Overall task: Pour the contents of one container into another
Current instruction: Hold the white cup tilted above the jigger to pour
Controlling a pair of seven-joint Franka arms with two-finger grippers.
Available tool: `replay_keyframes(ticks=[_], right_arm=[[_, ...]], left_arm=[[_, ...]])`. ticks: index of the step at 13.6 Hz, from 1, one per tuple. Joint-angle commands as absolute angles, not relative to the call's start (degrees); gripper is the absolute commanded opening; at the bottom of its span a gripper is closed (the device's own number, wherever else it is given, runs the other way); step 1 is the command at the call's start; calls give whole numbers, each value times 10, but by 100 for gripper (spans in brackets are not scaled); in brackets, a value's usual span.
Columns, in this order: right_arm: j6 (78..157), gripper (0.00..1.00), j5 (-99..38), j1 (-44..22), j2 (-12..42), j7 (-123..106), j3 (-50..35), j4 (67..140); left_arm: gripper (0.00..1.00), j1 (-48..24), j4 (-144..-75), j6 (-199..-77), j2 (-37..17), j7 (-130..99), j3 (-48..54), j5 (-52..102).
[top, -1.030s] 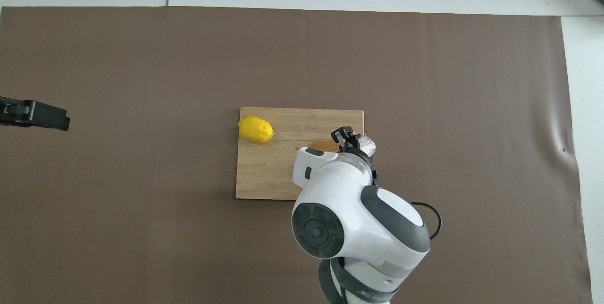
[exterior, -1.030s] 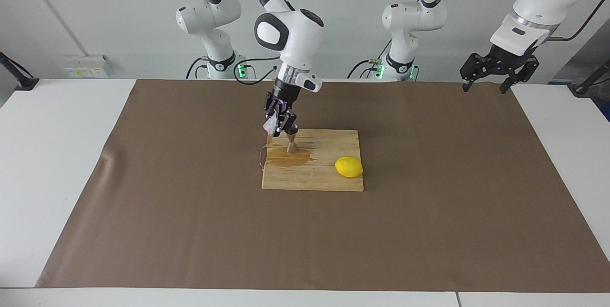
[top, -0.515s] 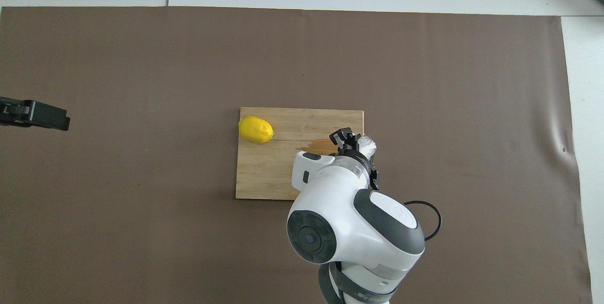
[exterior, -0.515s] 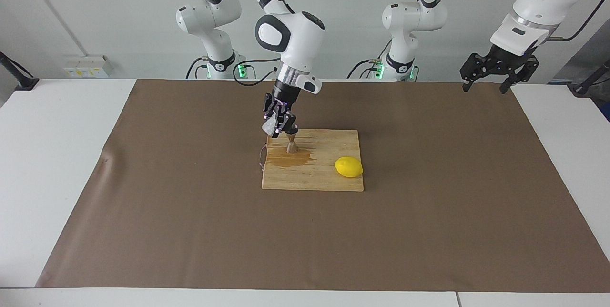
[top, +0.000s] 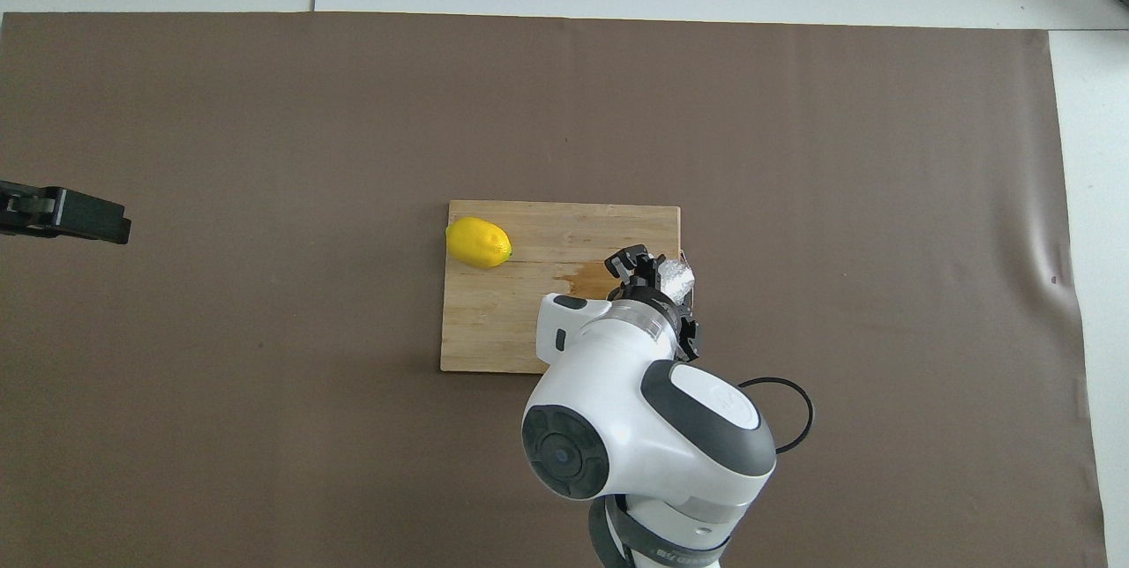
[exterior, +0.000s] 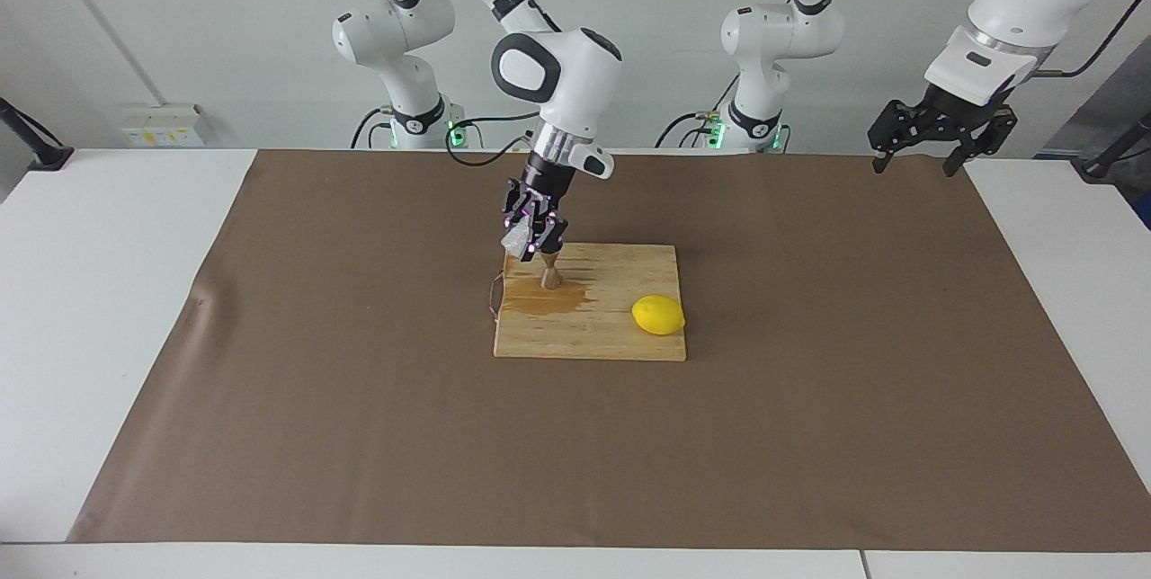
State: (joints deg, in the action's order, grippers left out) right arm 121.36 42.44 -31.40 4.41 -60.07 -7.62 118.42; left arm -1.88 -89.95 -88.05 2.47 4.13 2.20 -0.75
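The rectangular wooden cutting board [exterior: 589, 302] bears a wet brown stain. Only the facing view shows the small steel hourglass jigger [exterior: 549, 274] upright on the stain; overhead the right arm hides it. Over it the right hand [exterior: 534, 243] grasps the tilted faceted clear glass cup [exterior: 516, 241]. The left hand [exterior: 929, 140] waits released, well apart. No writing is legible

A white table [exterior: 108, 309] carries a brown mat [exterior: 360, 417] under a wooden board [exterior: 611, 336].
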Motion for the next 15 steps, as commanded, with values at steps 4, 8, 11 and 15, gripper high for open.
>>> replay_keyframes(ticks=[4, 8, 11, 15], right_arm=[[1221, 0, 464, -311, 48, -582, -80, 1188], [1216, 0, 472, -312, 47, -585, -80, 1189], [1216, 0, 474, -318, 46, -584, -81, 1189], [1211, 0, 475, -321, 45, -584, -81, 1188]], left_arm=[[100, -12, -920, -887, 42, 43, 25, -8], [100, -13, -919, -887, 42, 43, 25, -8], [100, -13, -920, -887, 42, 42, 25, -8], [100, -13, -919, -887, 42, 43, 25, -8]])
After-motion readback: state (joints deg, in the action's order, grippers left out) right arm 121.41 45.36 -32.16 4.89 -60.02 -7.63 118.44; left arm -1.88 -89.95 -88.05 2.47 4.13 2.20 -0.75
